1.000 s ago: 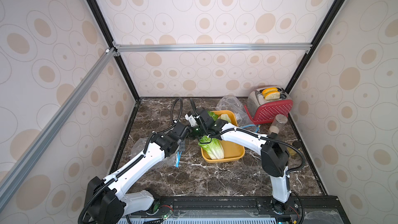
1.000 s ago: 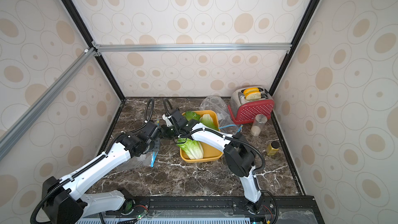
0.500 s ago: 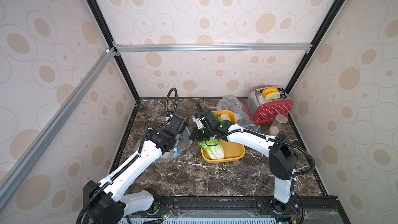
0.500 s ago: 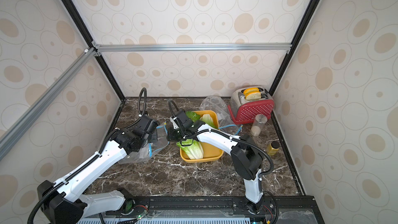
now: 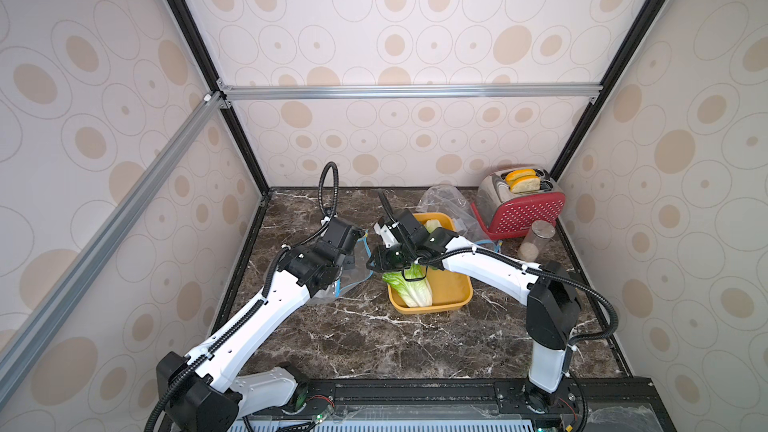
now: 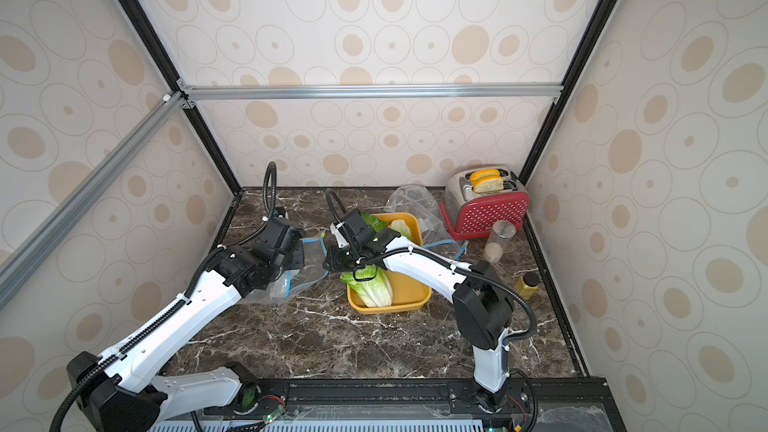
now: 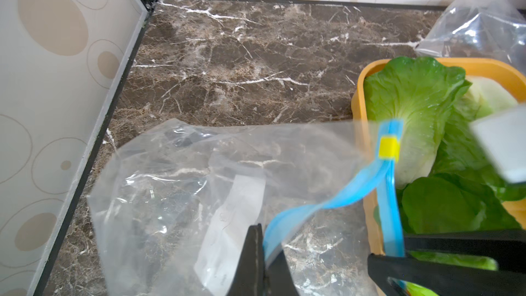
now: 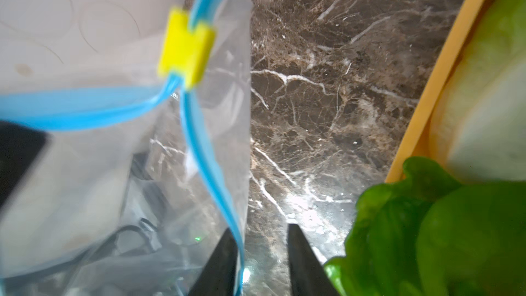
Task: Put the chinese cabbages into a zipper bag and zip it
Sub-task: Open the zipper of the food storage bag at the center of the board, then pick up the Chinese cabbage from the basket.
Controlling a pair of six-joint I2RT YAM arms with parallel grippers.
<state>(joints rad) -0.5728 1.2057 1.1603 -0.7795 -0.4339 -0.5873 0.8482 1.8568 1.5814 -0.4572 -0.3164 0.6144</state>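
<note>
The step in hand looks to be spreading the mouth of the zipper bag (image 7: pixel 182 183) so the chinese cabbages (image 5: pixel 409 290) can go in; none is in it yet, and they lie in the yellow tray (image 5: pixel 432 308) just beside the bag, one head at the near end and the rest at the far end, partly under the right arm. The left gripper (image 7: pixel 260 230) is pressed together on one lip of the blue zip strip (image 7: pixel 336 195), and the clear film sags from that pinch toward the marble table top (image 5: pixel 374 347); the right gripper (image 8: pixel 259 227) has its jaws apart, with the other lip running along the inner face of one finger, against it but not pinched. To do this well, the right gripper should probably close on that lip a little way from the yellow slider (image 8: pixel 185 49), where the two lips part, then draw away from the left so the mouth gapes toward the tray; a gentle pull seems wise, since the film is thin and a hard tug could slip the strip out of either pinch. Both top views show the two arms meeting between bag and tray, with a second clear bag (image 5: pixel 446 205) and a toaster (image 5: pixel 521 205) behind, but hide the jaws; the left wrist view shows the left pinch and the empty bag; the right wrist view shows the gap between the right fingers.
</note>
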